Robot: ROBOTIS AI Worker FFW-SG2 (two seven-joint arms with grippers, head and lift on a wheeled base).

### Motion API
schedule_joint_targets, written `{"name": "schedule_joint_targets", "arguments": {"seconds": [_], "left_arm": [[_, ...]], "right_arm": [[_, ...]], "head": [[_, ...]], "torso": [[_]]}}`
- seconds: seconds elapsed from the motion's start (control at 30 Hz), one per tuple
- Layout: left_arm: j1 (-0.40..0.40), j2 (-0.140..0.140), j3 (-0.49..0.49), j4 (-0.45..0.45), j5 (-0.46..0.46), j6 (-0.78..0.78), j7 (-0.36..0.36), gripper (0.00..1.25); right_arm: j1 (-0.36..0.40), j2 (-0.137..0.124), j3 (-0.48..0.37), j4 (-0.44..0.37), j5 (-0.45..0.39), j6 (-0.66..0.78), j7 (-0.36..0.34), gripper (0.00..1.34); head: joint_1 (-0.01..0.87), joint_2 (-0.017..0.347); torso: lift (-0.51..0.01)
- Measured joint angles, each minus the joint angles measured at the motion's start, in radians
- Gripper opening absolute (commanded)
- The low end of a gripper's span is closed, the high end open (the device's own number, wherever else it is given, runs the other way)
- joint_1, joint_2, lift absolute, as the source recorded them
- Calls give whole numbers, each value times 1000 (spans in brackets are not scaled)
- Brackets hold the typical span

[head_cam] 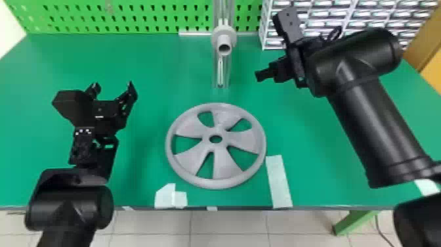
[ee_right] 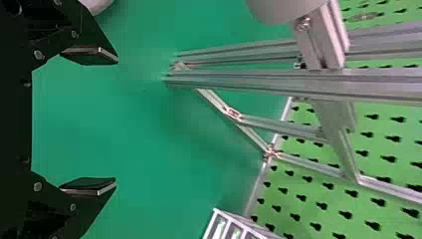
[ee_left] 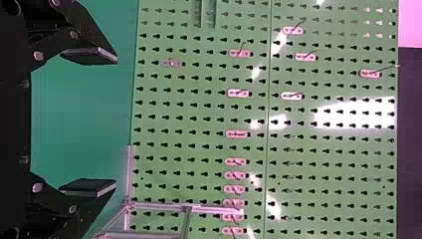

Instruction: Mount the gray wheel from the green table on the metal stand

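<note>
The gray wheel lies flat on the green table, between the arms and in front of the metal stand, whose gray hub points toward me. To the wheel's left, my left gripper is open with nothing held; the same open gripper faces the pegboard in its wrist view. My right gripper is to the right of the stand, apart from it. In the right wrist view that gripper stands open and empty, with the stand's metal profiles beyond its fingers.
A green pegboard runs along the table's back. White drawer racks stand behind the right arm. Pale tape pieces lie near the front edge, beside and in front of the wheel.
</note>
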State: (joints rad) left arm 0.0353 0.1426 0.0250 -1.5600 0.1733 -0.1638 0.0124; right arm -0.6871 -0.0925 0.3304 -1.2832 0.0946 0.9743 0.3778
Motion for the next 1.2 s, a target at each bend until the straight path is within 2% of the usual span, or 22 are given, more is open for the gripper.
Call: {"name": "schedule_joint_targets", "arguments": {"seconds": [0.2, 0.43, 0.8, 1.2], "left_arm": [[0, 1, -3, -1, -5, 3, 0, 871], [0, 2, -2, -3, -9, 6, 0, 871], [2, 3, -2, -5, -15, 13, 0, 871], [5, 11, -3, -9, -16, 20, 0, 871]], "right_arm": [[-57, -7, 52, 75, -48, 36, 5, 939], [-110, -8, 118, 129, -67, 92, 8, 939], [-151, -2, 158, 157, -87, 189, 22, 947], [-158, 3, 188, 171, -45, 275, 79, 963]], "head": [[867, 52], [867, 52], [867, 52], [867, 52]], "torso": [[-100], [-100], [-100], [-100]]}}
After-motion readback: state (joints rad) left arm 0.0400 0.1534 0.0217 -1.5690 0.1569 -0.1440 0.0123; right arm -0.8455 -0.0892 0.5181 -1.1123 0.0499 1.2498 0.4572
